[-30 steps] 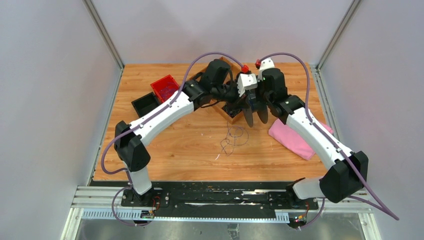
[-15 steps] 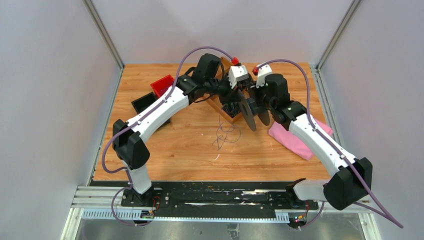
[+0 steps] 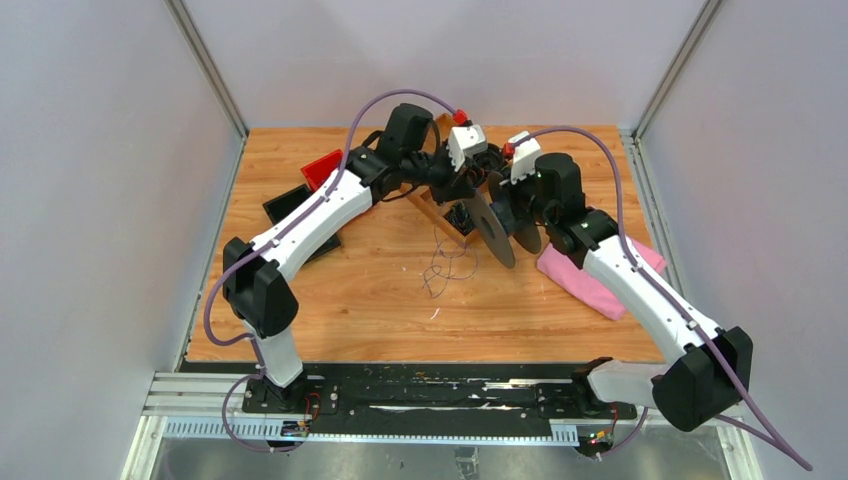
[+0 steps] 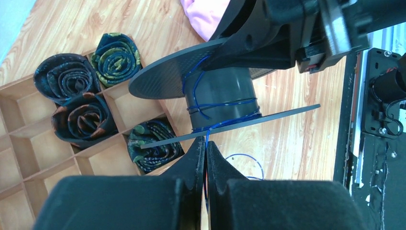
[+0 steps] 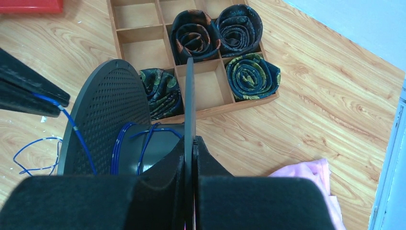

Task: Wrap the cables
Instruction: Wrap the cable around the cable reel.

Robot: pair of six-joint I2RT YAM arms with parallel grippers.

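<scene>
Entry: blue cable (image 4: 225,103), a few turns lying on the spool (image 4: 163,79) hub held above the bench just right of the middle, slack trailing toward the centre.

- Left gripper (image 4: 206,143): jaws pinching the cable.
- Right gripper (image 5: 190,143): jaws clamping a spool flange.
- Advised: feeding the cable taut, turns lying side by side.

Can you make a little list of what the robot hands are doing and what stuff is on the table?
Left gripper: pinching the thin blue cable
Right gripper: clamped on the spool flange
Cable: a few turns on the spool, loose loops on the table
Wooden box: four compartments hold rolled ties
Pink cloth: beside the right arm
</scene>
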